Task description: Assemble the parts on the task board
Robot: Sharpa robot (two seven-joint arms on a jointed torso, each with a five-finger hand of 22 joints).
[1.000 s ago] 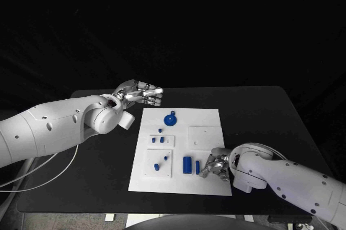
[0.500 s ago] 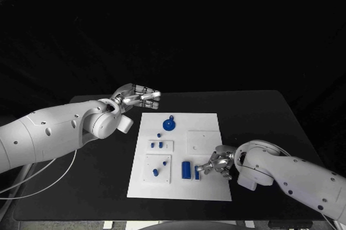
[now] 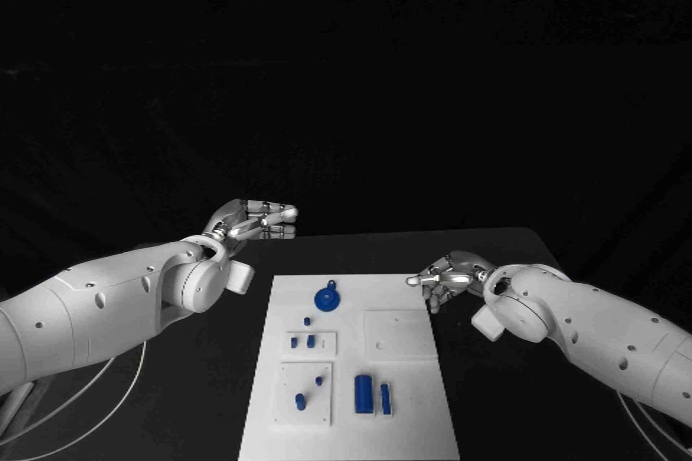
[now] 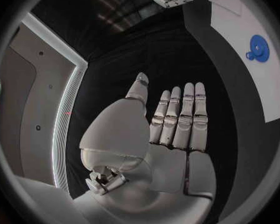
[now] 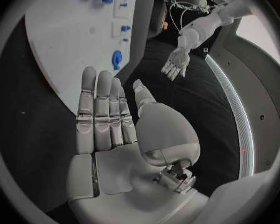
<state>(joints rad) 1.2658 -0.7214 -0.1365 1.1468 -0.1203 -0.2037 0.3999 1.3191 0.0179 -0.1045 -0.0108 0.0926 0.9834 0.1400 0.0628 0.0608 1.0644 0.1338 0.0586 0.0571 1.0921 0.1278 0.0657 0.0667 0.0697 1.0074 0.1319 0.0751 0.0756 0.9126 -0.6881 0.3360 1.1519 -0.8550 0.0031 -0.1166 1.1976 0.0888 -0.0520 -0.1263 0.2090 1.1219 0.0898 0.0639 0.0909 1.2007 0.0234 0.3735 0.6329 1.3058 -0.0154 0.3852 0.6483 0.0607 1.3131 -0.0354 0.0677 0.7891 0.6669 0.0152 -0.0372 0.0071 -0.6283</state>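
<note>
Task board (image 3: pixel 404 381): white plate lying flat in the middle of the black table (image 3: pixel 512 256), long side running near to far, between the two hands.
Round part (image 3: pixel 327 300): blue disc with a small loop on its far edge, lying on the far end of the board, left of centre.
Small parts (image 3: pixel 304 339): two short blue pegs side by side on a raised white square at the board's left side, with one more tiny blue piece just beyond them.
Near-left parts (image 3: pixel 309 392): blue pieces on a second raised square, nearer than the pegs.
Bar parts (image 3: pixel 374 393): one thick and one thin blue bar, side by side, lengthwise on the near middle of the board.
Blank square (image 3: pixel 398 333): raised white square right of the pegs; nothing blue on it.
Left hand (image 3: pixel 254 221): off the board, above the table's far left corner, well apart from every part; fingers straight and close together, released, holding nothing, as the left wrist view (image 4: pixel 168 129) shows.
Right hand (image 3: pixel 449 275): just beyond the board's far right corner, touching no part; fingers extended side by side, released, nothing in the palm, as the right wrist view (image 5: pixel 109 117) shows.
Table: black, bearing the board.
</note>
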